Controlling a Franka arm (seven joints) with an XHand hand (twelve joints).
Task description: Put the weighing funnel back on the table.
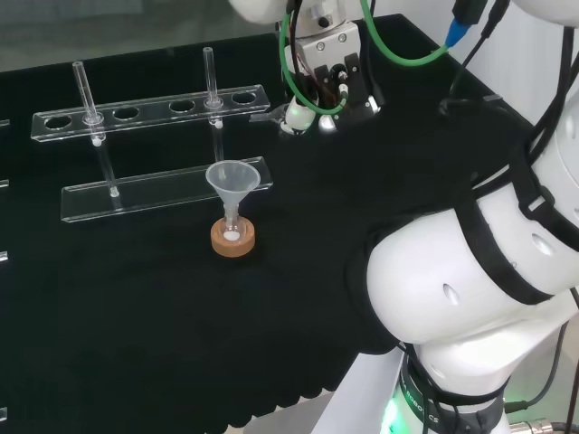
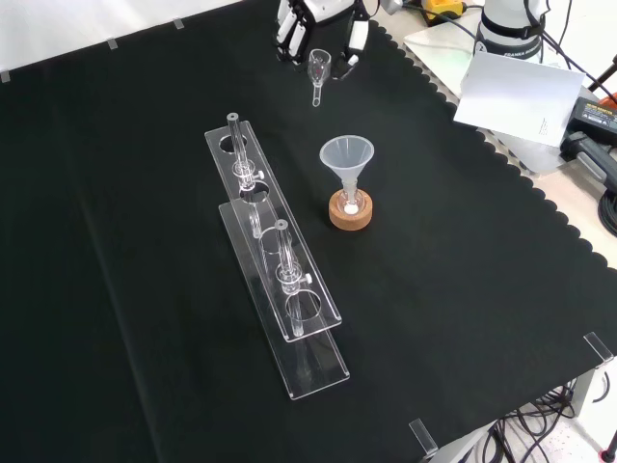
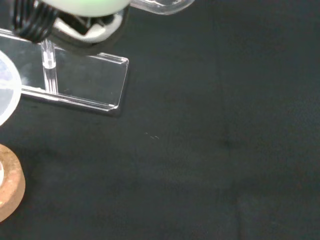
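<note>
The hand (image 1: 327,90) hangs well above the black cloth (image 2: 145,241). The weighing funnel (image 2: 318,69) sits right at it. The hand grips it.

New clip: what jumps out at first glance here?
The big funnel stands mouth up in a small flask on a cork ring, mid-cloth. Left of it in the front view runs a clear two-tier rack. At that view's top, the small weighing funnel shows just below the hand.
</note>
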